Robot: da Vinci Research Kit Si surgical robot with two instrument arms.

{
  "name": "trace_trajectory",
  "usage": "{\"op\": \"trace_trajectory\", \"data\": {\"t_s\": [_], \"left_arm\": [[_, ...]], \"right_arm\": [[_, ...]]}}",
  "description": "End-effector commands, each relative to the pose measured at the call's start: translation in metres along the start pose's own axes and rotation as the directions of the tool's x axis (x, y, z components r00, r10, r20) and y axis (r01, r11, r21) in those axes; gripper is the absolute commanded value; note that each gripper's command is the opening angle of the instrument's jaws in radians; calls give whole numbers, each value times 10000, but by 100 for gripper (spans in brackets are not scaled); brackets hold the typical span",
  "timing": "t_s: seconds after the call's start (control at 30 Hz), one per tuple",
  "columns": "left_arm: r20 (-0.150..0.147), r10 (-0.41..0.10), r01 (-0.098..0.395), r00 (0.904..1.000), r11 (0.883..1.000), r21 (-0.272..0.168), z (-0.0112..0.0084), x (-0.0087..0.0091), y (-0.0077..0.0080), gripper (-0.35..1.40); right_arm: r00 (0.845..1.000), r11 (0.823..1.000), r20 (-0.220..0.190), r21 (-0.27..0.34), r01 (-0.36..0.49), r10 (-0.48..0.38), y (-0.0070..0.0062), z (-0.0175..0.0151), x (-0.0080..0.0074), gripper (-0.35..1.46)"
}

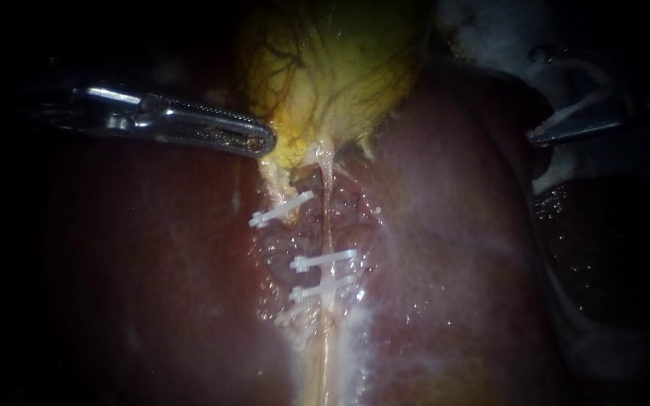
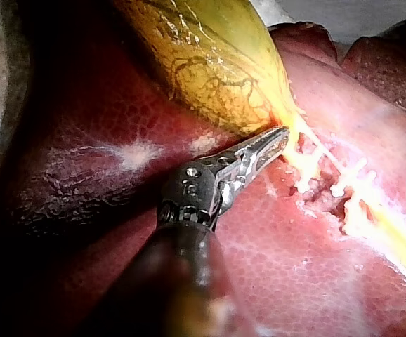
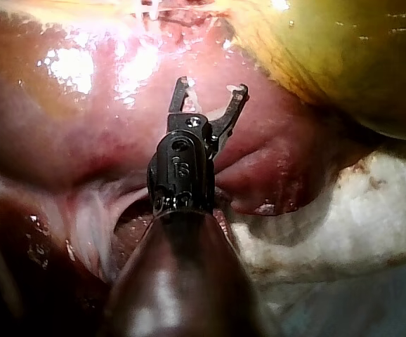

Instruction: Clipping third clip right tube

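Judging by how things lie, the step in hand is the approach, with the third clip not yet on. The right tube (image 1: 327,203) runs as a thin pale strand from the gallbladder (image 1: 332,68) down over the liver (image 1: 152,286). Low on it sit an upper clip (image 1: 323,261) and a lower clip (image 1: 321,288), close together. A single clip (image 1: 280,209) crosses the left tube (image 1: 271,180) beside it.

The left instrument (image 1: 253,139) has its end effector closed, jaws lying together, tip against the gallbladder's neck; whether it nips any tissue I cannot tell. The right instrument (image 3: 210,90) hangs well apart from the tubes, its end effector apart with a clear gap and an open white clip held in it.

The next move likely calls for bringing those open jaws around the bare stretch of right tube above its two clips, square across it, before closing.
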Motion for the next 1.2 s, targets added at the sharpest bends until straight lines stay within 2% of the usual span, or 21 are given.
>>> {"op": "trace_trajectory", "data": {"t_s": [0.03, 0.2, 0.27, 0.43, 0.6, 0.7, 0.83, 0.93, 1.03, 1.13, 1.2], "left_arm": [[0, 1, -1, 10000, 10000, 6, -1, 0, 0, -35], [-23, -32, 32, 10000, 9999, 99, -14, -7, -2, -35], [-4, -57, 57, 10000, 10000, 13, -22, -12, -2, -35], [10, -154, 154, 9999, 9997, -212, -54, -29, -3, -35], [265, -267, 278, 9993, 9986, -452, -85, -44, -3, -35], [358, -197, 216, 9992, 9984, -514, -94, -49, -4, -35], [360, -217, 236, 9991, 9983, -531, -97, -50, -7, -35], [364, -224, 244, 9991, 9982, -549, -96, -51, -10, -35], [366, -227, 247, 9991, 9981, -558, -96, -51, -11, -35], [368, -227, 247, 9991, 9981, -565, -96, -51, -12, -35], [369, -227, 248, 9991, 9981, -571, -96, -51, -13, -35]], "right_arm": [[10000, 10000, -2, 1, 1, -1, 0, 0, 0, 61], [10000, 10000, -2, 0, 1, -1, 0, 0, 0, 61], [10000, 10000, -1, -1, -1, 1, 0, 0, 0, 61], [10000, 10000, 0, -4, -2, 2, 0, 0, 0, 61], [10000, 10000, -11, 22, -2, 2, 0, 0, 0, 61], [10000, 10000, -21, 42, -7, 7, 0, 1, 1, 61], [10000, 9998, -93, 192, -3, 5, -1, 3, 4, 61], [9998, 9991, -203, 417, 11, -2, -3, 7, 6, 60], [9990, 9957, -453, 924, 7, 35, -8, 15, 10, 60], [9955, 9866, -681, 1538, -544, 655, -14, 27, 16, 60], [9889, 9732, -816, 2044, -1052, 1240, -20, 36, 20, 58]]}}
